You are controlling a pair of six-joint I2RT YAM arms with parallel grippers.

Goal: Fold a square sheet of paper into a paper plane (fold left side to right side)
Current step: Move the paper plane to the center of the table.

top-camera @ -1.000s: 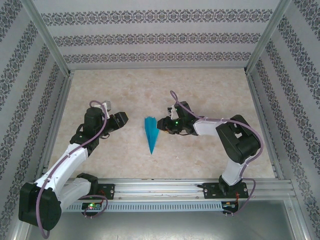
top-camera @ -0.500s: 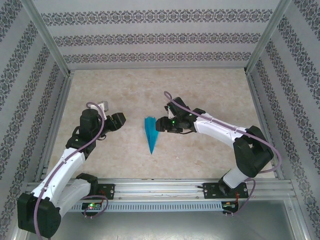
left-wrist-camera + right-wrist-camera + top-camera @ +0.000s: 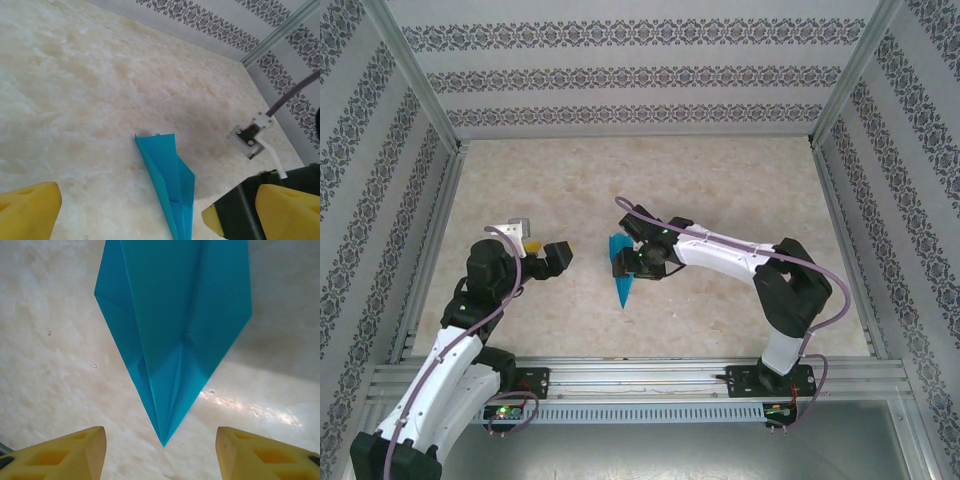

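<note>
The paper plane (image 3: 623, 290) lies flat on the marble table as a narrow teal dart, its point toward the near edge. In the right wrist view the paper plane (image 3: 175, 325) has its tip just ahead of the gap of my right gripper (image 3: 161, 450), which is open with nothing between its yellow fingers (image 3: 75, 452). From above, my right gripper (image 3: 625, 262) hovers over the plane's wide end. My left gripper (image 3: 563, 255) is open, apart from the plane, which is on its right. The left wrist view has the plane (image 3: 170, 185) between the wide-spread fingers of the left gripper (image 3: 157, 207).
Patterned walls (image 3: 640, 75) close the table at the back and both sides. An aluminium rail (image 3: 650, 375) runs along the near edge. The right arm's white bracket (image 3: 250, 140) and cable stand close right of the plane. Bare table (image 3: 650, 180) stretches behind the plane.
My right arm has reached left until its gripper is over the plane, and its jaws have widened. My left gripper has drawn back toward the near edge and opened wide.
</note>
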